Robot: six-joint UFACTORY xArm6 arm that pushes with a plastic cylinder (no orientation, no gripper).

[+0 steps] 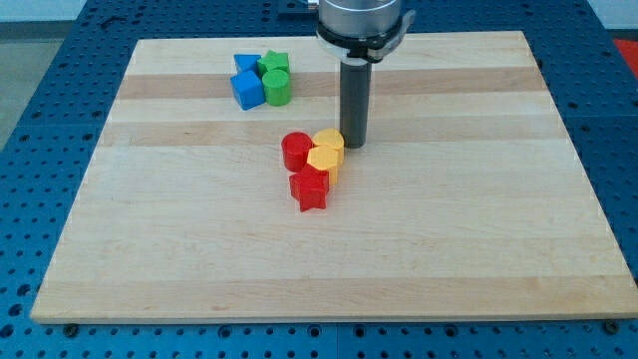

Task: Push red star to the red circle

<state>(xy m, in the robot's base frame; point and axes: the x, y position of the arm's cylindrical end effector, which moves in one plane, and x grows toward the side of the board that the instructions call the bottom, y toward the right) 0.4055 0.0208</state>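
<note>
Right now my tip (353, 146), the tool's bare rod end holding nothing, is sitting beside two yellow blocks (326, 152); the red star block (310, 188) is lying below them, touching the red circle block (296, 151) on the wooden surface (478, 229).

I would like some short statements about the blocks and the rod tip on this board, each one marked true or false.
1. The red star lies below the red circle in the view. True.
2. My tip touches the red star. False: it stands beside the yellow blocks, at their right.
3. The green blocks sit near the view's top. True.
4. The blue blocks lie right of the green ones. False: they lie left.
</note>
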